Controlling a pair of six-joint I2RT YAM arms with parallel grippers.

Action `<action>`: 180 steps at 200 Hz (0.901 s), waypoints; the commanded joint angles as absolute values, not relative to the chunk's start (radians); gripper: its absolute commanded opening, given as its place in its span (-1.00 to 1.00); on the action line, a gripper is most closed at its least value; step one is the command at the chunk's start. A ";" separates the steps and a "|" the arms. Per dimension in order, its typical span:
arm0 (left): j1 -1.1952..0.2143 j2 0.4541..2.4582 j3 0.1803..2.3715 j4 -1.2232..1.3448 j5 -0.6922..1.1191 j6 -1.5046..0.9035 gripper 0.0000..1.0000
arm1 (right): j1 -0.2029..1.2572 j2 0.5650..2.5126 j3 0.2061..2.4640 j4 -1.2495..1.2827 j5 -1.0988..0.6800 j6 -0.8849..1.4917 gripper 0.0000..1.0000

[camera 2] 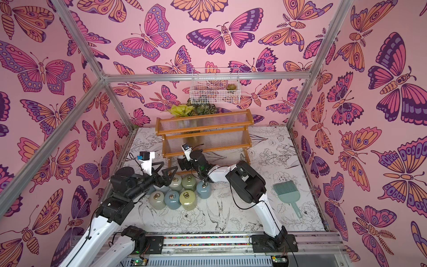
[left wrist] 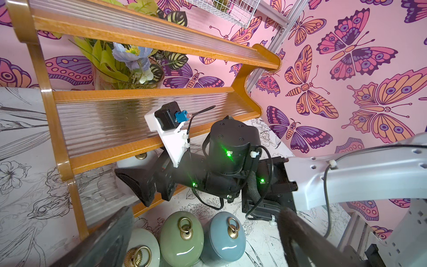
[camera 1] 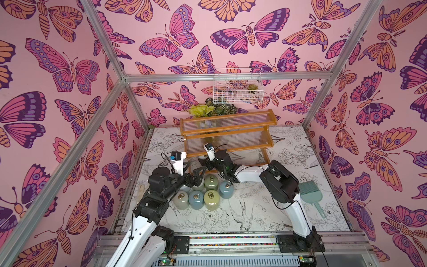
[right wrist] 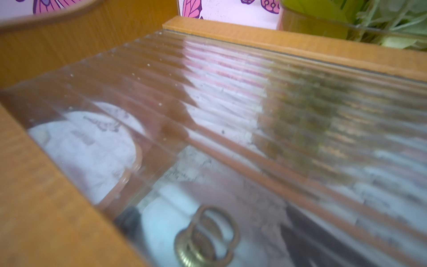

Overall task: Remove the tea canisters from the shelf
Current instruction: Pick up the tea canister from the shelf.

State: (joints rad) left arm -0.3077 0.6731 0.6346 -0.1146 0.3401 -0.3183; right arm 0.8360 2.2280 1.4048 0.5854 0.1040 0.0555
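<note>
The shelf (camera 1: 227, 129) (camera 2: 203, 126) stands at the back, its upper two tiers bare. One white tea canister (left wrist: 131, 161) (right wrist: 161, 226) sits on the lowest tier, under the middle panel. My right gripper (camera 1: 204, 163) (camera 2: 182, 163) reaches in there, open, with a dark finger (right wrist: 129, 222) on either side of that canister. Several canisters stand grouped on the table in front, among them cream (camera 1: 181, 200), yellow-green (camera 1: 211, 199), sage green (left wrist: 182, 235) and blue-grey (left wrist: 227, 238) ones. My left gripper (camera 1: 195, 170) (left wrist: 203, 240) hovers open over the group, holding nothing.
A teal brush (camera 1: 310, 194) (camera 2: 287, 191) lies at the right of the table. A vase of flowers (camera 1: 203, 111) (left wrist: 124, 67) stands behind the shelf. A white wire basket (camera 1: 238, 85) hangs on the back wall. The two arms' wrists are close together in front of the shelf.
</note>
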 commanded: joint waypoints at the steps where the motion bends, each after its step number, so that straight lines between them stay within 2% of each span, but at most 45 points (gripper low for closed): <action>1: -0.301 0.660 0.618 -0.134 0.344 -0.306 1.00 | 0.824 2.242 1.448 0.522 0.119 0.070 0.98; 39: -0.300 0.641 0.608 -0.134 0.339 -0.308 1.00 | 0.824 2.235 1.464 0.445 0.161 0.084 0.98; 79: -0.301 0.628 0.603 -0.139 0.335 -0.307 1.00 | 0.824 2.225 1.454 0.432 0.175 0.078 0.75; 118: -0.299 0.631 0.602 -0.138 0.334 -0.305 1.00 | 0.824 2.183 1.362 0.554 0.187 0.079 0.56; 180: -0.298 0.640 0.605 -0.133 0.337 -0.307 1.00 | 0.820 2.085 1.260 0.633 0.315 -0.029 0.55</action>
